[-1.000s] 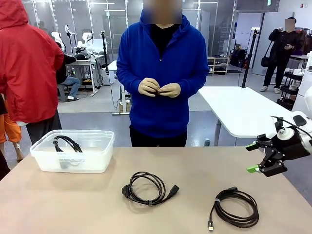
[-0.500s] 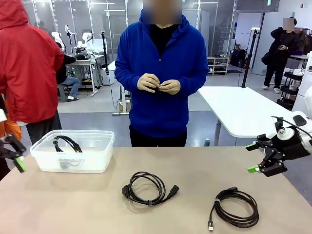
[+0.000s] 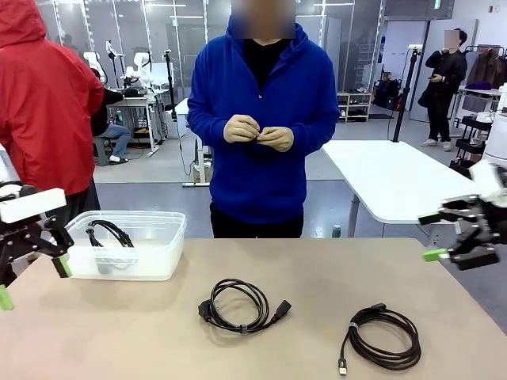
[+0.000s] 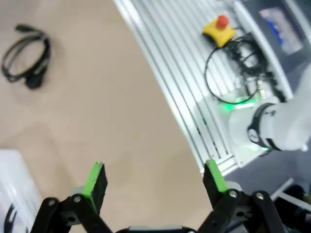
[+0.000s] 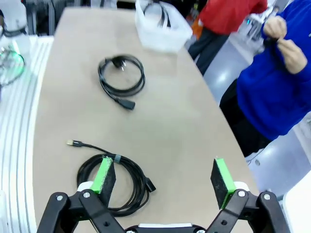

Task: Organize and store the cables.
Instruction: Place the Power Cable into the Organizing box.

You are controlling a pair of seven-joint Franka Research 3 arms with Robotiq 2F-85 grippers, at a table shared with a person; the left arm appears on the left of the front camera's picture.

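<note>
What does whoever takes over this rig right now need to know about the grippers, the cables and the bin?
Left gripper: jaws open, empty, hovering at the left edge of the table, beside the clear bin.
Right gripper: jaws open, empty, above the table's right edge.
Done: at least one black cable lies in the bin.
Left: the power cable coiled mid-table and the USB cable coiled to its right both need binning.
Person's hands are at chest height, off the table.
</note>
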